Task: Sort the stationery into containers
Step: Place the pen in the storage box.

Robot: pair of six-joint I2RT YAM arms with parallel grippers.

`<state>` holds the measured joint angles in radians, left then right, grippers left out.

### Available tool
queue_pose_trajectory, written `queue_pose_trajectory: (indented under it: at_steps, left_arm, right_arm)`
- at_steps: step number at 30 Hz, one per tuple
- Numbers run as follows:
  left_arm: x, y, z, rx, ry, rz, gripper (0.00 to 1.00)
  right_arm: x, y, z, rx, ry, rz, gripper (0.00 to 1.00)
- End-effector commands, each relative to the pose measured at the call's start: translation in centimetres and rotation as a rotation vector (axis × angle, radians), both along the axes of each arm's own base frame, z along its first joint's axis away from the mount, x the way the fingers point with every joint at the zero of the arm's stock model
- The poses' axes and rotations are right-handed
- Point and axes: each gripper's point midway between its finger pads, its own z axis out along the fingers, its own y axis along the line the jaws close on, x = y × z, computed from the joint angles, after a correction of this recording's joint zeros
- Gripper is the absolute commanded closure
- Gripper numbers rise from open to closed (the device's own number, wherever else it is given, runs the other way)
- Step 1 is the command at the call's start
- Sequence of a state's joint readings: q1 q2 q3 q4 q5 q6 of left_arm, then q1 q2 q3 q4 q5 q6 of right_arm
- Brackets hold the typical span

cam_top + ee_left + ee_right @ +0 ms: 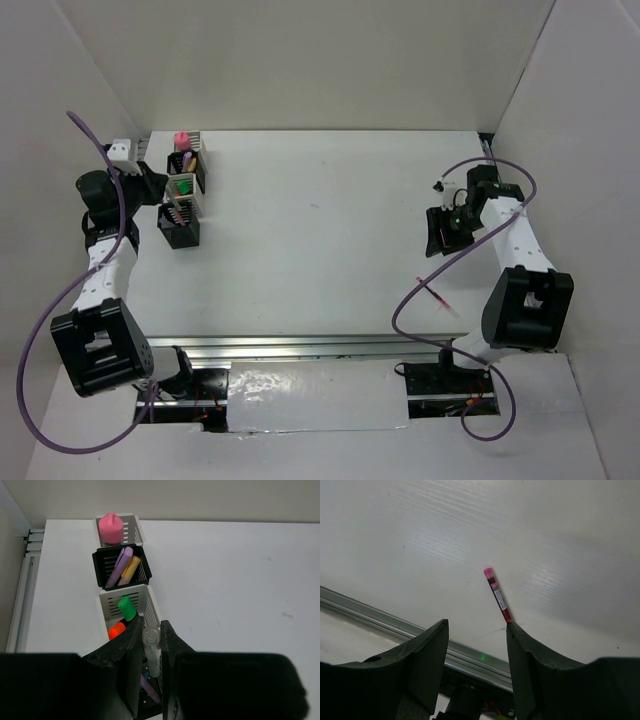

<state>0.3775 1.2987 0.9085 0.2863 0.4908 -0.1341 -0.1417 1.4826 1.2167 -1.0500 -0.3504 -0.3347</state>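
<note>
Four mesh cups stand in a row at the far left. A silver cup (135, 527) holds a pink marker (111, 527). A black cup (100, 562) holds a purple pen and a yellow-orange highlighter (131, 567). A white cup (147, 602) holds green-capped (126, 608) and orange-capped (116, 630) markers. My left gripper (151, 630) is shut on a grey pen (152, 655), held over the nearest black cup (180, 228). My right gripper (476, 625) is open and empty above a red pen (496, 594) lying on the table. The pen's near end is hidden by the right finger.
The red pen (432, 292) lies near the right arm's base. A metal rail (380, 615) runs along the table's near edge. White walls enclose the table on the left, back and right. The cups (185, 187) stand close to the left wall.
</note>
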Motion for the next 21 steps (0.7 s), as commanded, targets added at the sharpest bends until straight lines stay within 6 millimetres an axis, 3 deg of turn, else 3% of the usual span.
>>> queue_pose_trajectory:
  at_steps: [1, 11, 15, 21]
  left_arm:
    - [1.2, 1.0, 1.3, 0.089, -0.081, 0.008, 1.00]
    - [2.2, 2.3, -1.5, 0.178, -0.021, 0.039, 0.97]
    - [2.3, 2.4, -2.4, 0.178, 0.003, 0.040, 0.88]
    - [2.1, 1.9, -2.9, 0.186, 0.017, 0.027, 0.62]
  right_arm:
    - [0.2, -0.2, -0.4, -0.019, 0.001, 0.015, 0.43]
    - [-0.4, -0.8, -2.0, -0.060, 0.050, 0.016, 0.44]
    - [-0.9, -1.1, -2.8, -0.077, 0.072, 0.023, 0.44]
    - [-1.1, -1.7, -4.0, -0.122, 0.087, 0.033, 0.46]
